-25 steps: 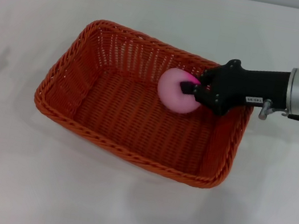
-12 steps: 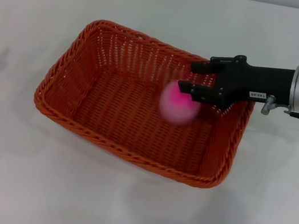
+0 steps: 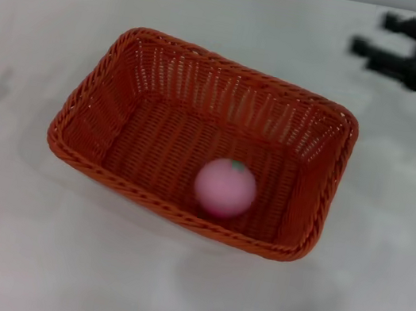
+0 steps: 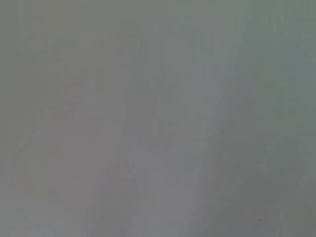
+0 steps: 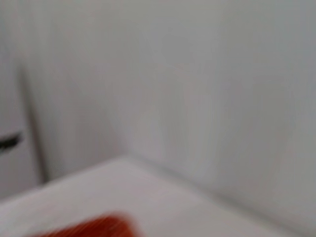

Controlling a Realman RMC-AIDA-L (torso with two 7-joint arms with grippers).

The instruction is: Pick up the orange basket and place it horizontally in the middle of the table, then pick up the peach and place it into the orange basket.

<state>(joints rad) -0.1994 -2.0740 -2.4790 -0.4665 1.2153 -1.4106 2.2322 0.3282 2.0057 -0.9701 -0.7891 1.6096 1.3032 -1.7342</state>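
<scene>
Resting inside the orange basket (image 3: pixel 157 126), the peach (image 3: pixel 225 188) lies free; right gripper (image 3: pixel 380 39) spread open.

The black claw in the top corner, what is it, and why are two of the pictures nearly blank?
That claw is the robot's right gripper, open and empty, above the white table beyond the basket's far right corner. The main picture comes from a camera on the robot's head, looking down. On the table sits an orange basket with a pink toy peach lying inside; nothing is held. The other two pictures come from cameras on the wrists: the left one shows only a blank grey surface, the right one a pale surface and a corner of the basket. The left gripper is out of sight.
</scene>
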